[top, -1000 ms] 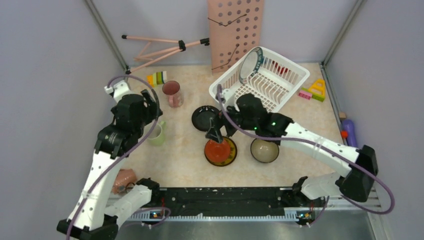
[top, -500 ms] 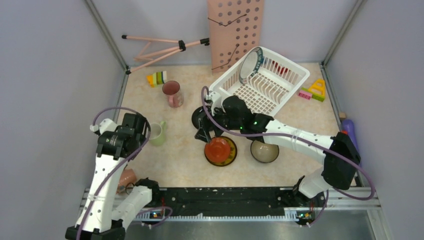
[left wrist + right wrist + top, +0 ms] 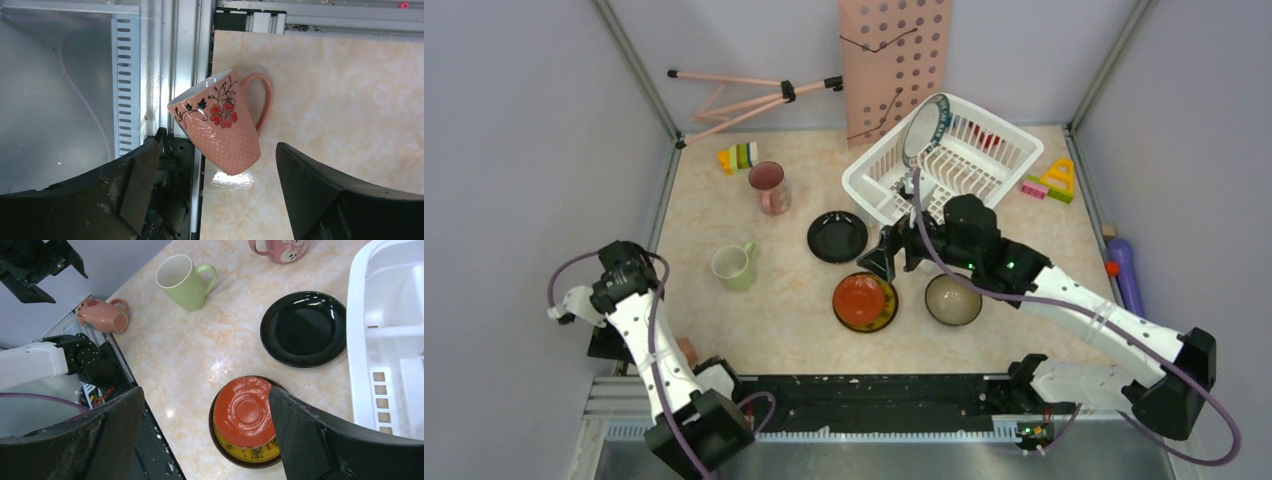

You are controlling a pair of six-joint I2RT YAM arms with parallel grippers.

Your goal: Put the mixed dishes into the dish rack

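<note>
Marbled table [image 3: 784, 295], dish rack [image 3: 871, 168], green mug [image 3: 734, 266], black plate [image 3: 837, 237], toy blocks [image 3: 738, 157]

The counter [image 3: 350, 100] is glossy, marble-patterned beige with light glare. The pink cup [image 3: 220, 130] looks like glazed ceramic, with a dimpled body. The black plate [image 3: 305, 327], red plate [image 3: 245, 410] and green mug [image 3: 182, 282] are smooth and shiny. The rack [image 3: 390, 315] is white plastic. The rail [image 3: 170, 60] is bare metal. The left end effector [image 3: 217, 175] has matt black fingers [image 3: 125, 195], scuffed pale.

Your top camera looks down over the whole table [image 3: 774, 330]; both wrist cameras hang closer, sharing the pink mug [image 3: 220, 131].
</note>
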